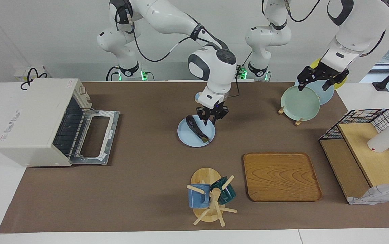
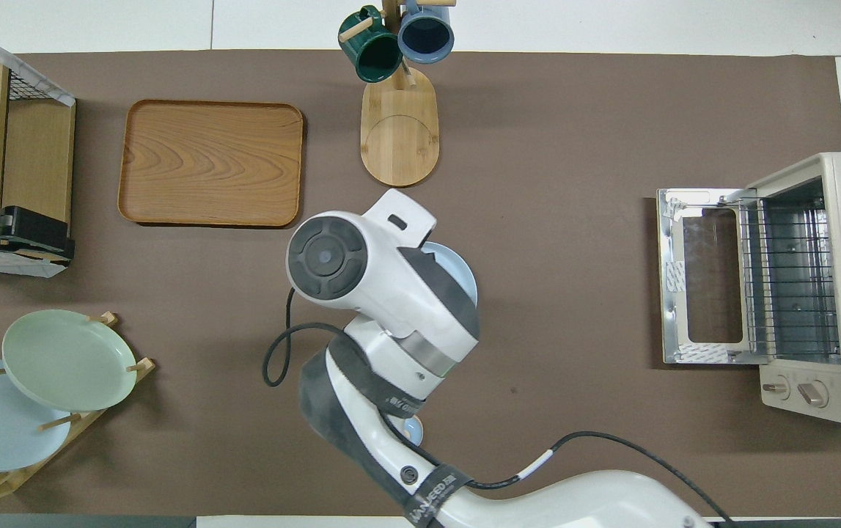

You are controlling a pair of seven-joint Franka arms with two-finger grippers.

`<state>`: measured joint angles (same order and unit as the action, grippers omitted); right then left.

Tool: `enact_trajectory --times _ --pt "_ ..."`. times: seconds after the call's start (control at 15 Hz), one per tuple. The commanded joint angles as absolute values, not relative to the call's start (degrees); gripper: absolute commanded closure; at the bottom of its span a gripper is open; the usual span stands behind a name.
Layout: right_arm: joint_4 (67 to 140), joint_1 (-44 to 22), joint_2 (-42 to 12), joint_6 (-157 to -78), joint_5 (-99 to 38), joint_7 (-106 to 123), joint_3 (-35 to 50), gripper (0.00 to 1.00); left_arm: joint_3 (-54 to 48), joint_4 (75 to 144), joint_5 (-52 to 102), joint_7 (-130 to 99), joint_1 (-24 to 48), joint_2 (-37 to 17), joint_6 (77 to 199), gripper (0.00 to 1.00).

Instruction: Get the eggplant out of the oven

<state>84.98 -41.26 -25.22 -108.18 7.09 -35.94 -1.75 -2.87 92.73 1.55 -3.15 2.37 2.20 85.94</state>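
Slim dark purple-black eggplant (image 1: 197, 128), glossy with pale glints, lies flat on a round pale-blue plate (image 1: 187, 137) at mid-table on the brown mat. Long axis runs diagonally across the plate: the brownish stem end points away from the robots and toward the left arm's end of the table, the rounded dark end toward the robots. In the overhead view the right arm covers the eggplant; only the plate's rim (image 2: 464, 273) shows.

Right gripper (image 1: 212, 119) hangs over the plate, fingers partly closed, nothing between them, tips just beside the eggplant's rounded end; contact cannot be told.

Boxy off-white toaster oven (image 1: 33, 122) sits at the right arm's end of the table, its glass door (image 1: 96, 137) folded down flat in front of it, wire rack (image 2: 787, 282) bare.

Left gripper (image 1: 318, 81) waits high up by the wooden shelf's end, clear of the wooden plate rack holding a pale-green plate (image 1: 299, 103); fingers parted, empty.

Also on the table: rounded rectangular wooden tray (image 1: 281, 176) with visible grain, and a wooden mug tree (image 1: 211, 200) carrying a blue mug and a dark-green mug
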Motion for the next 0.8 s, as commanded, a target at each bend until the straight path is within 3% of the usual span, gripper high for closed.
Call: enact_trajectory --times 0.0,0.13,0.33,0.47,0.6,0.73 --pt "92.07 -35.62 -18.83 -105.3 7.12 -31.65 -0.97 1.0 -2.9 94.91 2.11 -12.27 6.05 1.94 88.85 0.0" --pt "101.64 -31.74 -14.09 -106.17 7.12 -28.41 -1.05 1.0 -2.9 97.11 2.63 -18.51 9.21 1.76 91.65 0.0" --pt "110.19 -24.99 -11.26 -108.8 7.47 -26.38 -1.23 1.0 -2.9 100.89 5.01 -30.37 14.75 0.54 97.98 0.0" --pt "117.73 -19.54 -9.42 -115.28 9.39 -21.29 -1.32 1.0 -2.9 100.81 5.1 -40.82 20.1 -3.41 101.58 0.0" --pt "127.4 -13.39 -7.48 -127.47 13.26 -19.61 -1.14 1.0 -2.9 100.9 5.27 -50.32 24.77 -7.19 106.41 0.0" --pt "131.48 -11.35 -7.03 -132.62 13.62 -14.18 -1.23 1.0 -2.9 101.16 6.23 -58.14 29.07 -10.53 111.07 0.0"
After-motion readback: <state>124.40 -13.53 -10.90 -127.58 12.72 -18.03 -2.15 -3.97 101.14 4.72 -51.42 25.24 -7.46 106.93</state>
